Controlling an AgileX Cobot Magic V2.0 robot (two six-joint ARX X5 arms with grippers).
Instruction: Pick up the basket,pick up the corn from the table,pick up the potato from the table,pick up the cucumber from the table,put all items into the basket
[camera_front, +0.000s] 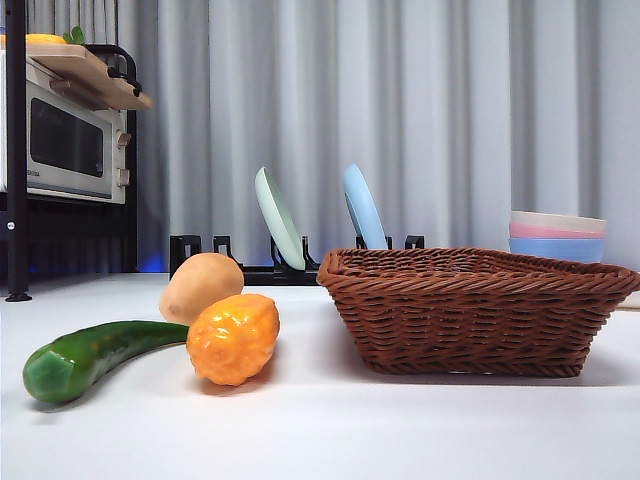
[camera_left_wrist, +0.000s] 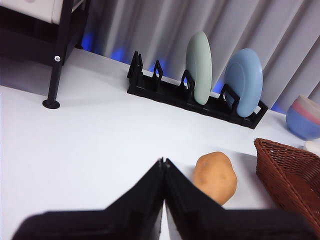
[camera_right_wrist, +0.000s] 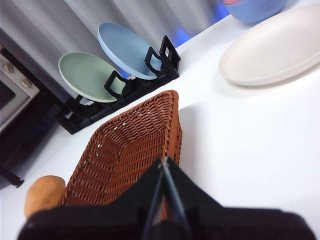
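The reddish-brown wicker basket (camera_front: 470, 310) stands empty on the white table (camera_front: 330, 430), right of centre. Left of it lie the bumpy orange corn (camera_front: 233, 338), the tan potato (camera_front: 201, 287) just behind it, and the dark green cucumber (camera_front: 95, 357) stretching toward the front left. Neither arm shows in the front view. My left gripper (camera_left_wrist: 163, 162) is shut, held above the table with the potato (camera_left_wrist: 215, 176) just beyond its tips and the basket's corner (camera_left_wrist: 290, 175) to one side. My right gripper (camera_right_wrist: 163, 161) is shut over the basket's near rim (camera_right_wrist: 172, 125); the potato (camera_right_wrist: 44, 195) shows past the basket.
A black dish rack (camera_front: 290, 262) holding a green plate (camera_front: 279, 217) and a blue plate (camera_front: 363, 207) stands behind the vegetables. Stacked bowls (camera_front: 557, 235) sit at the back right, a cream plate (camera_right_wrist: 270, 47) lies beside the basket, and a microwave shelf (camera_front: 65, 140) stands at the left.
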